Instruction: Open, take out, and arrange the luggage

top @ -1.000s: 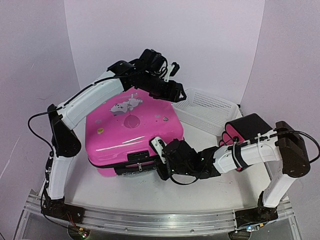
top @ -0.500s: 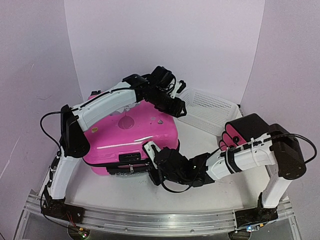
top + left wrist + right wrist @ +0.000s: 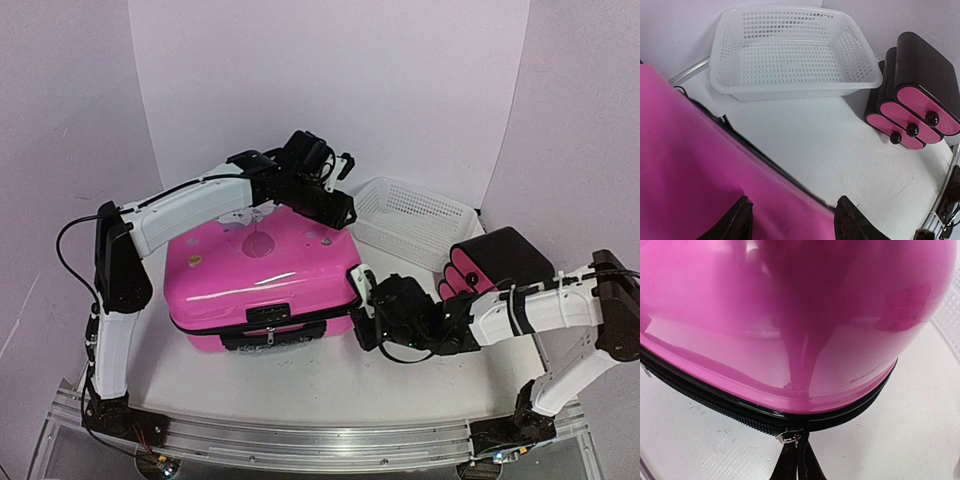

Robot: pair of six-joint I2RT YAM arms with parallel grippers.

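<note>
The pink suitcase [image 3: 262, 268] lies flat at the table's middle left, lid up. My left gripper [image 3: 340, 208] is open over its far right corner; in the left wrist view [image 3: 796, 222] the fingertips [image 3: 740, 222] are spread over the pink shell [image 3: 690, 165]. My right gripper [image 3: 360, 302] is at the near right corner, shut on the zip pull [image 3: 789, 436]. In the right wrist view [image 3: 798, 465] the black zip [image 3: 715, 407] shows bare teeth left of the slider, and the zip is closed to its right under the shell [image 3: 790, 315].
A white mesh basket [image 3: 410, 218] stands at the back right, also in the left wrist view [image 3: 790, 50]. A stack of black cases with pink ends [image 3: 490, 262] stands right of it, by my right forearm [image 3: 915, 107].
My right gripper has moved right along the suitcase's front edge to its near right corner with the zip pull. The suitcase has shifted a little. My left gripper stays over the far right corner.
</note>
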